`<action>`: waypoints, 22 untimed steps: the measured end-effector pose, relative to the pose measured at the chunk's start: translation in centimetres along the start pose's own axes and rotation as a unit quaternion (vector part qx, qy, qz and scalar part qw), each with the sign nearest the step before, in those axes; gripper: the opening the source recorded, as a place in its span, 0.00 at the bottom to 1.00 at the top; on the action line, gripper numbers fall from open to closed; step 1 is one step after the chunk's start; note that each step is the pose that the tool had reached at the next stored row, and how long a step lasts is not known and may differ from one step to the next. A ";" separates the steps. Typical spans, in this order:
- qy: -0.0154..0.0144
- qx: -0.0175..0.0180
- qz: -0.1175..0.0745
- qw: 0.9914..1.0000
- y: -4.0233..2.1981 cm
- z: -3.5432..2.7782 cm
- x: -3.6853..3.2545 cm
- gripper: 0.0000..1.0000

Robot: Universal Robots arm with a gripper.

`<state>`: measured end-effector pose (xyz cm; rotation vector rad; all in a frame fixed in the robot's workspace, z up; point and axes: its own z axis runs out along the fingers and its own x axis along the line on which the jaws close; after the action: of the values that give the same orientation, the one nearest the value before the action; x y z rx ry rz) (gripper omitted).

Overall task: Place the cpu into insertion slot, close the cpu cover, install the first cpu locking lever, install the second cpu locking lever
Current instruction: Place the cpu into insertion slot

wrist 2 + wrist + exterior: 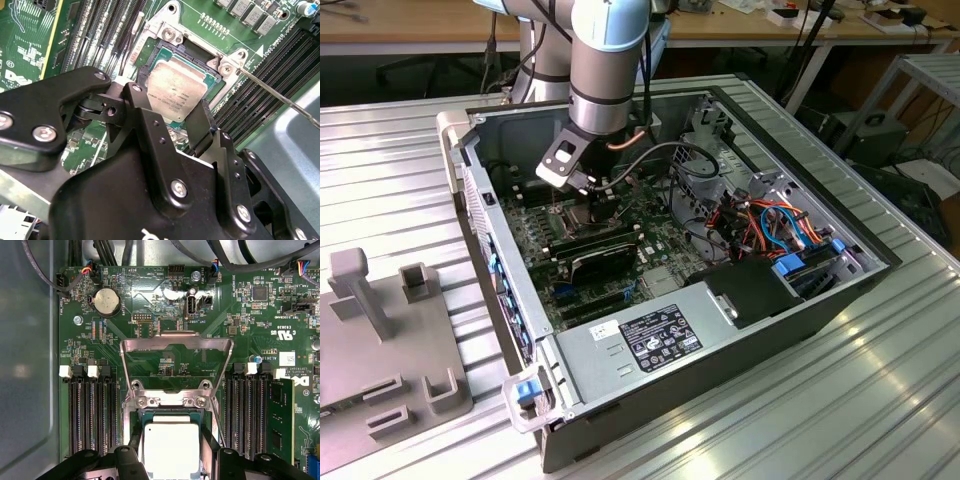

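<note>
Gripper [169, 106] right up at the lens, all black links and screws, and its two fingers [146, 122] are closed on the cpu [170, 447], one on each of two opposite edges. Wider view now: the open computer case [740, 390] lies on the ribbed metal tabletop [860, 400], with the arm reaching down into it. Inside is the green circuit board [150, 305], with banks of long black memory slots [92, 410] on either side of the socket. Now the cpu cover [177, 341]: it's up on its hinge, standing open, the board showing through its window. Just beside the hinge is the insertion slot [167, 52], black with a grey metal rim, and the cpu sits right over it, roughly level with the frame (seated or a hair above, I can't tell).

Handling: light, rigid and flat, and I'd call it delicate, since its contact face and the socket beneath won't forgive a skewed drop or a hard push. So it's edges only, opposite sides, kept flat, which is just where the fingers are.

Looks: a small square with a matte silvery-tan metal lid, faint print on top and a thin darker border round it.
</note>
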<state>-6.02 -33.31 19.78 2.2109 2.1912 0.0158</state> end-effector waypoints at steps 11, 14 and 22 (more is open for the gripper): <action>0.000 0.000 0.000 1.000 0.00 -0.04 0.00 0.68; 0.000 0.000 0.000 1.000 0.02 -0.85 -0.01 0.68; 0.000 0.000 0.000 1.000 0.06 -2.13 -0.03 0.66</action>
<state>-6.02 -33.31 21.91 2.2112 2.1914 0.0155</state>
